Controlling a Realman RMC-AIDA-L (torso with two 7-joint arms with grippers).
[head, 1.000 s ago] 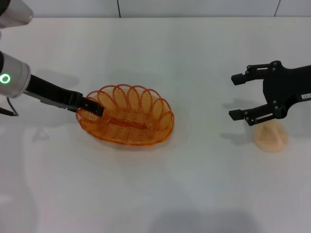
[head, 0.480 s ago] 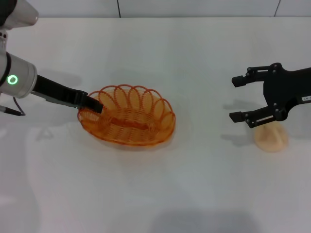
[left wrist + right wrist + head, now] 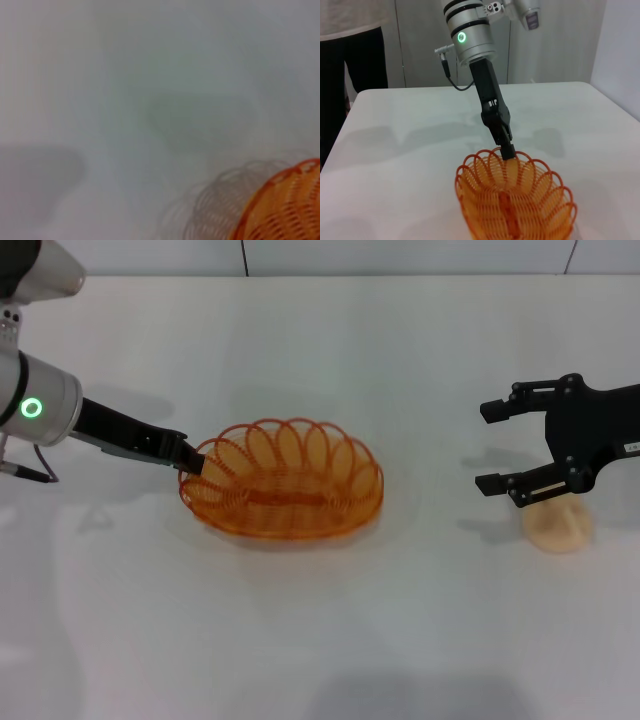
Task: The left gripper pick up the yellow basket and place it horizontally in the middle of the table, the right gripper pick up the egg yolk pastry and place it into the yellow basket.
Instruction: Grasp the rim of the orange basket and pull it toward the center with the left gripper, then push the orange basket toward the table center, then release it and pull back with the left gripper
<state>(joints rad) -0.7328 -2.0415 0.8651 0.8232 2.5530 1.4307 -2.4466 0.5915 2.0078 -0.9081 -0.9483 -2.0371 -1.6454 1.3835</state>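
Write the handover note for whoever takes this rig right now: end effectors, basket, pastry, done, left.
Left end effector: closing on the left end rim of the yellow basket, which lies lengthwise near the middle of the table; not gripped yet.
Right end effector: open, hovering on the right, just above and beside the egg yolk pastry, not holding it.
Done: left end effector brought to the basket.
Left: grip the basket, place it in the middle of the table, let go of it, pick up the pastry, place it into the basket.

Bare table [image 3: 440, 570] btwn yellow basket [image 3: 285, 490] & egg yolk pastry [image 3: 558, 525].
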